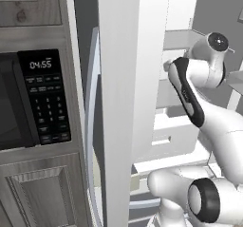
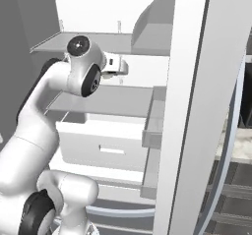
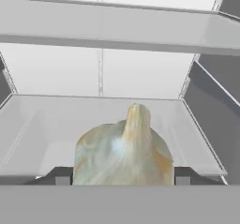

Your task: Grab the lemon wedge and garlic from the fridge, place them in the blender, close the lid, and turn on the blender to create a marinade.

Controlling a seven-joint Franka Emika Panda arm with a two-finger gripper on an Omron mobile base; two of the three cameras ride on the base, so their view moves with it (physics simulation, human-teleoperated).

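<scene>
Holding the garlic (image 3: 123, 155) in the air above the fridge (image 2: 192, 106) shelf, the end effector (image 3: 123, 176) is closed, so a bump could knock the bulb away.

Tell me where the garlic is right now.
In the hand view the garlic sits bottom centre, between the gripper fingertips, held above a shelf inside the fridge under another shelf.

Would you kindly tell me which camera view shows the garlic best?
The hand view: the garlic sits large and central between the gripper fingertips held above a fridge shelf. In both base views the arm and fridge door hide it.
</scene>
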